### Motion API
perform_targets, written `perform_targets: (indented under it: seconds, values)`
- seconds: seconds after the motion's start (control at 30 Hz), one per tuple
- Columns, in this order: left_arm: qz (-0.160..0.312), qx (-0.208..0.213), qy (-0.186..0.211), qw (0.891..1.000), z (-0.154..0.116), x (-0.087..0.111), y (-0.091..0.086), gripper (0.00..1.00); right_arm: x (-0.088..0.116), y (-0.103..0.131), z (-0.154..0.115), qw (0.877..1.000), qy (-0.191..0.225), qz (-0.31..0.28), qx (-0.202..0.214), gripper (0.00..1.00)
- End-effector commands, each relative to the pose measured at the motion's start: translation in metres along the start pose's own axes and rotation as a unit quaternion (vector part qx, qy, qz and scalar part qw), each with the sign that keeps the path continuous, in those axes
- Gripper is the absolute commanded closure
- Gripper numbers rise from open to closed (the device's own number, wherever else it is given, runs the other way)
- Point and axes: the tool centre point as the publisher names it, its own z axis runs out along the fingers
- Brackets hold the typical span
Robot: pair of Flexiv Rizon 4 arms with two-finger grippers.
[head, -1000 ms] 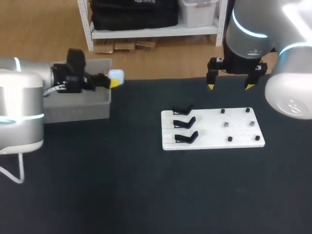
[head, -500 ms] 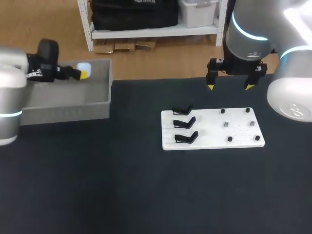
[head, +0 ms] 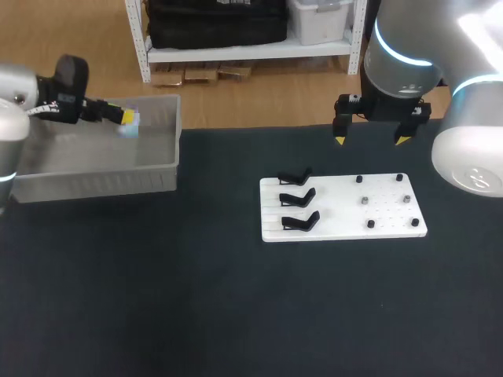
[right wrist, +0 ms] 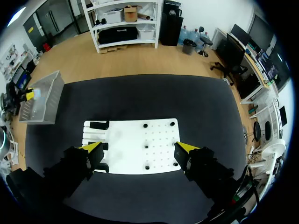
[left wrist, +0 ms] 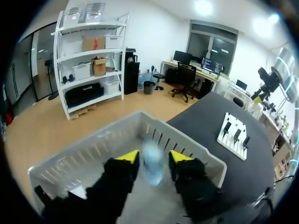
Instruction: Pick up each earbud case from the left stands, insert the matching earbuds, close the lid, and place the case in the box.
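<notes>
The left gripper point(head: 126, 117) swung over the box point(head: 102, 182), releasing the earbud case point(head: 131, 126).

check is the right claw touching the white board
Apart. In the head view the right claw hangs past the white board's far edge, dark table showing between.

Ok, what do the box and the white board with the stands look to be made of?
Box: likely moulded plastic, pale grey and matt, going by the thin walls with vertical slots. White board: probably plastic or painted sheet, smooth matt white, flat, with a grid of small holes. Stands: black, perhaps plastic, but too small to tell.
</notes>
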Motion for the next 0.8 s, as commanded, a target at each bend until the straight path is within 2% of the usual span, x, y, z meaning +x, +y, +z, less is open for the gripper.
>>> perform_targets:
  seconds: [0.03,0.2,0.8]
  values:
    - [0.011,-0.004,0.011,1.000,-0.008,-0.008,-0.004,0.00,0.003,-0.001,-0.001,1.000,-0.005,0.001,0.000,0.00]
    - [0.041,-0.009,-0.002,0.999,-0.022,-0.023,-0.016,0.00,0.003,-0.001,-0.001,1.000,-0.005,0.001,0.000,0.00]
    - [0.041,-0.009,-0.002,0.999,-0.022,-0.023,-0.016,0.00,0.003,-0.001,-0.001,1.000,-0.005,0.001,0.000,0.00]
